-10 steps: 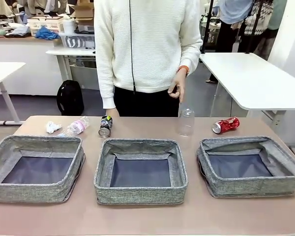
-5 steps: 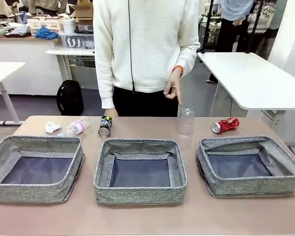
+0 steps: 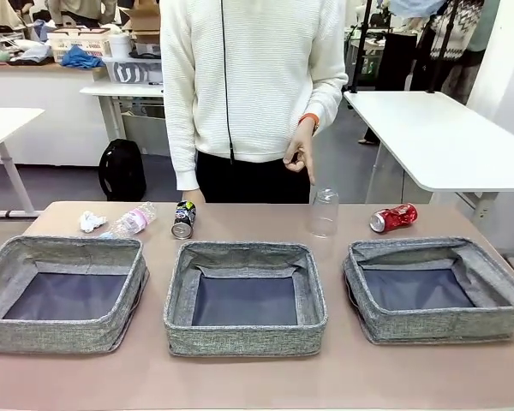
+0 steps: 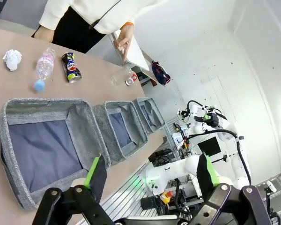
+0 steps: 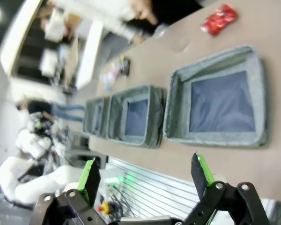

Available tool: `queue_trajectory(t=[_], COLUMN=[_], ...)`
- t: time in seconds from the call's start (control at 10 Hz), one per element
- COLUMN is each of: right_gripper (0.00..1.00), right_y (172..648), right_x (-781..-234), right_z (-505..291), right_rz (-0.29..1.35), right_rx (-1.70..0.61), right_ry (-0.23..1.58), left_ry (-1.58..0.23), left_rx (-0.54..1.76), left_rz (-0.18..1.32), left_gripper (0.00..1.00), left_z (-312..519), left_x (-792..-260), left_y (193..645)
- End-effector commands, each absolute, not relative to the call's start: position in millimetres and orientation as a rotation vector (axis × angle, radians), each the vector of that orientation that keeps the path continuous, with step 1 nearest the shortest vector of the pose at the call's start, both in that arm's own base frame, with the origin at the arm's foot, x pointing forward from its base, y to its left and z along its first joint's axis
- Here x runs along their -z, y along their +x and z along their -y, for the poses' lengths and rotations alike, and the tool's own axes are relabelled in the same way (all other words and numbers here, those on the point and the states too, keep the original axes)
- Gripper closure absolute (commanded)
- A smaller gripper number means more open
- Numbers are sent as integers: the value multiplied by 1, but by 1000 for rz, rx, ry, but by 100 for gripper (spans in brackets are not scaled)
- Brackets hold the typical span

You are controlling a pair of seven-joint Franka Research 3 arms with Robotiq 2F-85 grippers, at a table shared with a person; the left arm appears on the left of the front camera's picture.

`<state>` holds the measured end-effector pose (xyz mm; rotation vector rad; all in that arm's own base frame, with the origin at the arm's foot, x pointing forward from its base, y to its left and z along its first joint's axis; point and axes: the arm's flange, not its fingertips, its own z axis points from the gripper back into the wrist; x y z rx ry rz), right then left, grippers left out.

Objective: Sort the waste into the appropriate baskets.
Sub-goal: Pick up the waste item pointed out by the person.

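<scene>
You have both grippers free at this moment. In the left wrist view, the left gripper [image 4: 151, 169] holds its two green-padded fingers wide apart with nothing between them. It hangs above the near edge of the light brown table [image 4: 4, 84], close to the near wall of the left grey woven-fabric basket [image 4: 37, 111]. In the right wrist view, the right gripper [image 5: 145, 173] also has its fingers spread and it grips nothing. It is above the near table edge in front of the right grey woven-fabric basket [image 5: 210, 138]. In the front view, these two low rectangular baskets and the middle grey woven-fabric basket [image 3: 244, 338] stand in one row, near each other but apart. All the waste lies on the table behind the baskets, on the person's side. Behind the left basket is the white crumpled paper wad [image 3: 92, 222], and just beside it the clear plastic bottle with blue cap and pink label [image 3: 134, 220] lies on its side. The black drink can [image 3: 184, 219] lies on its side behind the left corner of the middle basket. The clear plastic cup [image 3: 324, 212] stands upright behind the right corner of the middle basket. The red drink can [image 3: 393, 217] lies on its side behind the right basket. The person in a white knitted sweater stands at the far side. The person's hand [image 3: 300, 154] hangs above the upright cup, not touching it, with one finger pointing down.
</scene>
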<state>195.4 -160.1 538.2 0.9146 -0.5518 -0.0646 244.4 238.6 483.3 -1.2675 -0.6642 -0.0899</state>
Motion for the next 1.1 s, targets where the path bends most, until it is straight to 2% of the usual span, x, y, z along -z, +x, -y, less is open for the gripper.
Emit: queue_trajectory(t=[0.0, 0.1, 0.3, 0.4, 0.5, 0.6, 0.7, 0.8, 1.0], right_gripper=[0, 0, 0, 0, 0, 0, 0, 0, 0], right_y=[286, 331, 402, 419, 424, 392, 392, 424, 496], right_x=[-565, -575, -576, -569, -560, -580, -580, -564, -510], right_z=[107, 72, 30, 12, 3, -13, -13, -15, -1], right_rz=[704, 801, 916, 888, 768, 776, 776, 765, 936], right_rx=[-386, -580, -698, -754, -738, -695, -695, -748, -1250], right_ry=[722, 678, 567, 617, 558, 560, 560, 526, 746], left_ry=[-1276, -1276, -1276, -1276, -1276, -1276, -1276, -1276, -1276], left_rx=[114, 114, 114, 114, 114, 114, 114, 114, 114], left_rz=[687, 687, 687, 687, 687, 687, 687, 687, 687], left_gripper=[0, 0, 0, 0, 0, 0, 0, 0, 0], left_z=[-241, -241, -241, -241, -241, -241, -241, -241, -241], left_x=[-486, -486, -486, -486, -486, -486, -486, -486, -486], left_y=[246, 246, 246, 246, 246, 246, 246, 246, 246])
